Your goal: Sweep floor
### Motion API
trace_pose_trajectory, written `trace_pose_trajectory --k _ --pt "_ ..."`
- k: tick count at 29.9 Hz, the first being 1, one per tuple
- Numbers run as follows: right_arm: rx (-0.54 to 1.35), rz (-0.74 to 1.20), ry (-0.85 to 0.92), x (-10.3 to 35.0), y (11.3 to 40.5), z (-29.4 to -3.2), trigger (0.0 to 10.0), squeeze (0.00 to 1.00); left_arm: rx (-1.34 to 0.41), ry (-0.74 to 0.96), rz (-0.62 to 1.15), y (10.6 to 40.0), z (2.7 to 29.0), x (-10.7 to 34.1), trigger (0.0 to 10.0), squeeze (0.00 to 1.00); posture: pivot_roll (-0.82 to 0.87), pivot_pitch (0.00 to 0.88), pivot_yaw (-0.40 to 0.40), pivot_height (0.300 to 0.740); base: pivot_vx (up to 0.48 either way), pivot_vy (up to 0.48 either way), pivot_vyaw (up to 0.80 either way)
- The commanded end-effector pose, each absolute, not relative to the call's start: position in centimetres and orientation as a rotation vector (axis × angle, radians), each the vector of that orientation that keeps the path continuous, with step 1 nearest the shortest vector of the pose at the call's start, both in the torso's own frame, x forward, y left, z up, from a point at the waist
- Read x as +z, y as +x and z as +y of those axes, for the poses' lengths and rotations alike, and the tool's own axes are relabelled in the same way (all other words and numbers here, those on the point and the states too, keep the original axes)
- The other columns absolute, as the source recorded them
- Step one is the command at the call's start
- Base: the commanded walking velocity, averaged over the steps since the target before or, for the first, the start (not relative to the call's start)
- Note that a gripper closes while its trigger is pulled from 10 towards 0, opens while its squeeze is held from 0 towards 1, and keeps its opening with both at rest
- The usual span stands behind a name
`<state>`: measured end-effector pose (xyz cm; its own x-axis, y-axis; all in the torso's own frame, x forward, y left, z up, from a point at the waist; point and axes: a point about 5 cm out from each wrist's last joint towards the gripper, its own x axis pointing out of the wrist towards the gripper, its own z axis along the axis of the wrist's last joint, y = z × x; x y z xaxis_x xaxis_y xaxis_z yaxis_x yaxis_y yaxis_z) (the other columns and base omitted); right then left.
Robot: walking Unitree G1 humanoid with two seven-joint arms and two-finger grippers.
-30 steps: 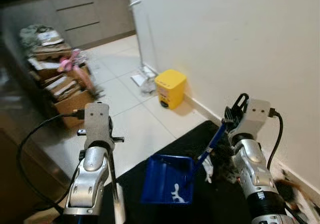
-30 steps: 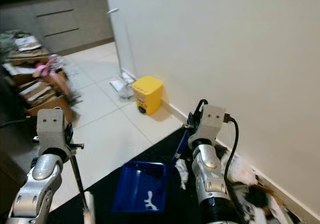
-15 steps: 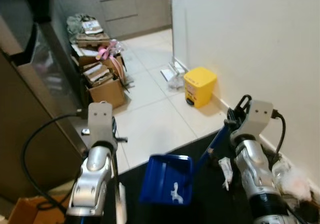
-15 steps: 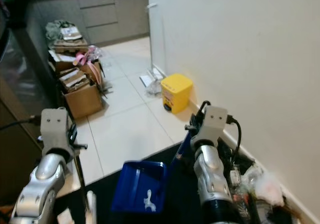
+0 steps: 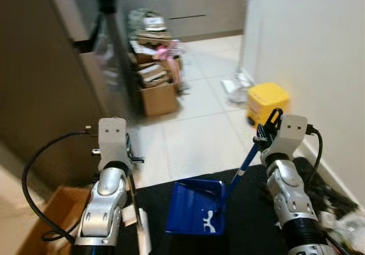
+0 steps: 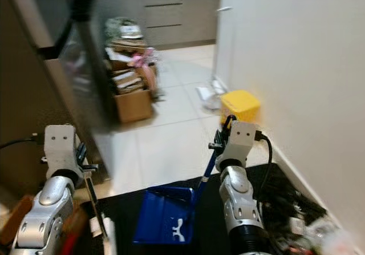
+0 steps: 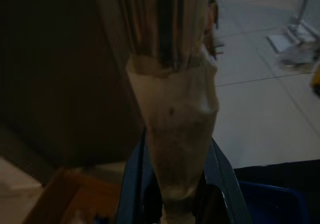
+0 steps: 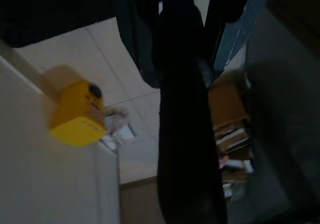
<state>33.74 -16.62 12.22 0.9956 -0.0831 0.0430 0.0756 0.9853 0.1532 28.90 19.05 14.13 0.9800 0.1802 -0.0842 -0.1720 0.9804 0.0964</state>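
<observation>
Above a black mat [image 5: 251,221], both silver arms are raised with their wrists bent forward. The right gripper [image 5: 263,135] is clenched on the handle of a blue dustpan [image 5: 197,207], whose tray is rested on the mat between the arms. The left gripper [image 7: 175,196] is closed around a broom handle [image 7: 170,83], held nearly upright. A yellow bin [image 5: 267,102] is seen by the white wall [image 5: 319,49], and cardboard boxes [image 5: 155,89] are stacked farther back.

Glossy blue plastic dustpan [image 5: 197,213] — smooth tiled floor [image 5: 194,135].
</observation>
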Motion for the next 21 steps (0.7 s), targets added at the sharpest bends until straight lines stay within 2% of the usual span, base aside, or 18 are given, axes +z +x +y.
trace_pose_trajectory --k 1,21 --pt "-0.075 -0.087 0.163 12.94 33.9 -16.47 10.0 0.0 0.183 0.102 0.068 28.89 19.16 14.68 10.0 0.0 0.08 0.02 0.026 0.74 0.0 0.0 0.76" --pt "-0.065 -0.083 0.16 12.79 33.9 -16.4 10.0 0.0 0.182 0.098 0.067 28.99 18.96 14.83 10.0 0.0 0.07 0.011 0.021 0.74 0.0 0.0 0.76"
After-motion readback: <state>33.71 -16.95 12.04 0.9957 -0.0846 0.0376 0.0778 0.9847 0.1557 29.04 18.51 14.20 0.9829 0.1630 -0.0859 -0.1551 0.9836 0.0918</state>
